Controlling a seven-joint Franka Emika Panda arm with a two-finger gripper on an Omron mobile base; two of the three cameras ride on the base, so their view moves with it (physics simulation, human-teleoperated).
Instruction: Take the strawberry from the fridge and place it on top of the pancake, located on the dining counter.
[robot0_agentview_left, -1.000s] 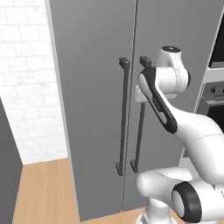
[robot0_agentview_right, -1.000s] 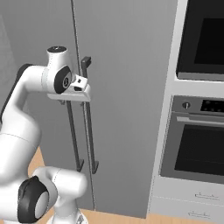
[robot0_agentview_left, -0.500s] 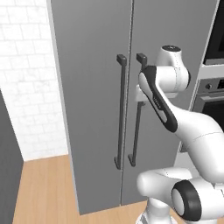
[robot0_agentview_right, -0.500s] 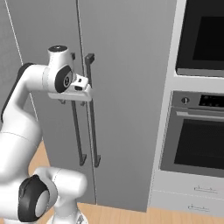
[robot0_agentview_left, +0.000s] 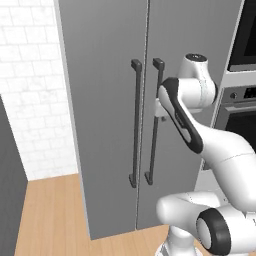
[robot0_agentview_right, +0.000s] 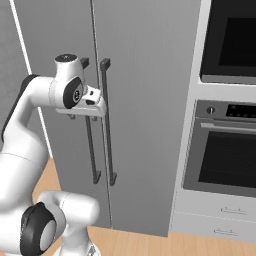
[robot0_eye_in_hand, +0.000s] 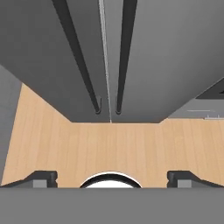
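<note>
The fridge (robot0_agentview_left: 100, 100) (robot0_agentview_right: 145, 100) is a tall grey two-door cabinet, and both doors are shut. Two dark vertical bar handles (robot0_agentview_left: 134, 125) (robot0_agentview_right: 107, 130) run down beside the centre seam. My gripper (robot0_agentview_right: 94, 106) hovers at the upper part of the handles, close in front of the doors. In the hand view the gripper (robot0_eye_in_hand: 112, 177) is open, with its fingertips (robot0_eye_in_hand: 43, 177) far apart and nothing between them. That view looks down along the handles (robot0_eye_in_hand: 124, 52) to the floor. The strawberry, the pancake and the dining counter are out of view.
A built-in oven stack (robot0_agentview_right: 227, 145) with white drawers below stands right of the fridge. A white brick wall (robot0_agentview_left: 30, 100) lies to its left. Light wood floor (robot0_eye_in_hand: 109, 144) runs in front of the fridge.
The whole picture has shifted a little, so the camera has moved slightly. The hand stays by the upper handles with its jaws wide.
</note>
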